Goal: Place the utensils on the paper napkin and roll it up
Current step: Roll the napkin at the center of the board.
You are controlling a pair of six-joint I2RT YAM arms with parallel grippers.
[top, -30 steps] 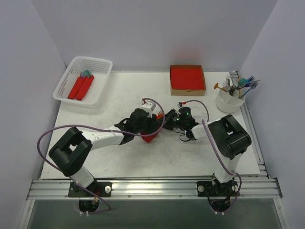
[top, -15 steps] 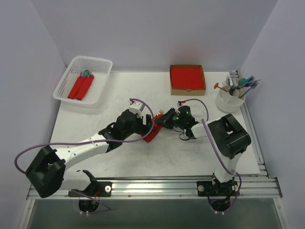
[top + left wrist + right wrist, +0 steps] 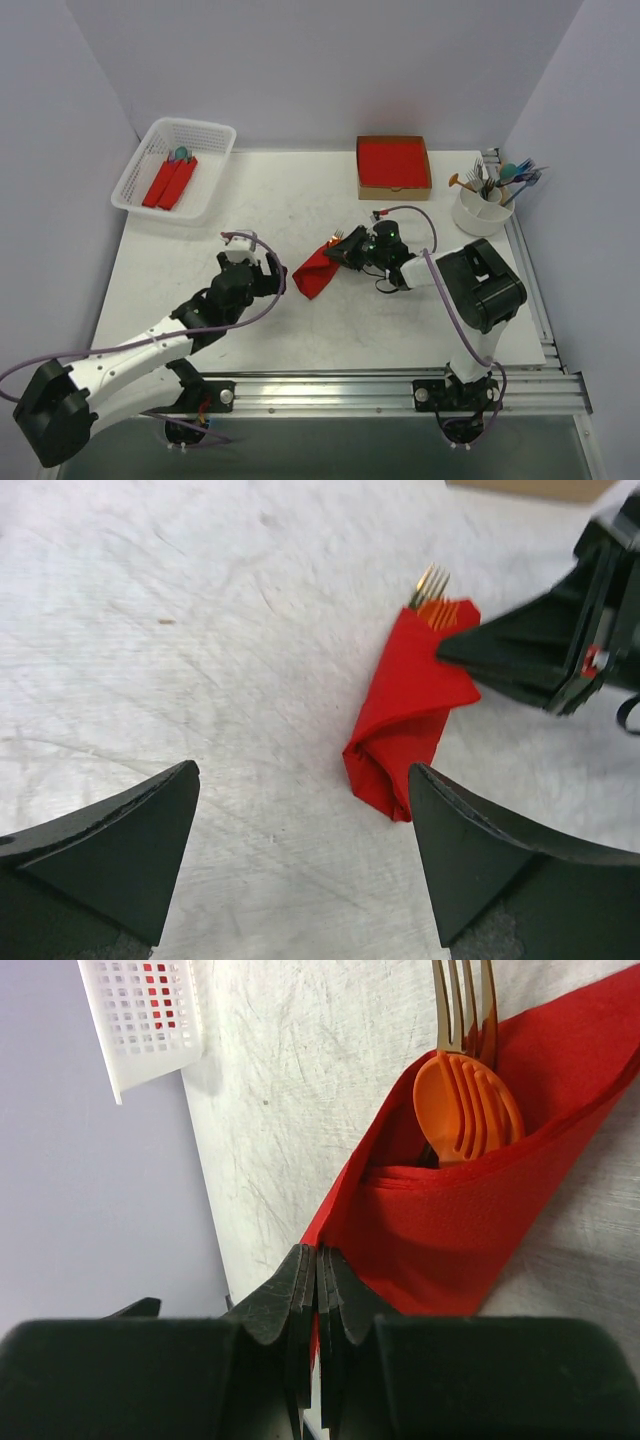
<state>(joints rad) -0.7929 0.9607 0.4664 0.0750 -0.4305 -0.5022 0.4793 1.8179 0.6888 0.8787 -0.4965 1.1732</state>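
paper napkin (image 3: 405, 720): wrapped into a loose red roll that tapers a little, lying on the surface (image 3: 300, 200) near its middle, between the two arms; the folded end points toward the left arm and the open end toward the right arm
fork (image 3: 463, 1000): its tines stick out of the roll's open end, and the handle is hidden inside the paper
orange spoon (image 3: 468, 1100): its bowl lies on the fork just inside the open fold, and the rest is wrapped out of sight
right gripper (image 3: 317, 1275): fingers pressed together, pinching one edge of the paper napkin near the open end, low over the surface
left gripper (image 3: 301, 771): fingers spread wide, holding nothing; it faces the roll from the left and is apart from it
basket (image 3: 215, 135): white plastic mesh at the far left corner of the surface, well apart from the arms
red rolls (image 3: 168, 183): two lie side by side in the basket, with a teal tip showing at the far end
cardboard box (image 3: 393, 192): brown, at the far edge right of the middle, holding a flat red stack
cup (image 3: 478, 218): white, at the far right
forks and spoons (image 3: 500, 178): standing in the cup, silver, teal, blue and orange
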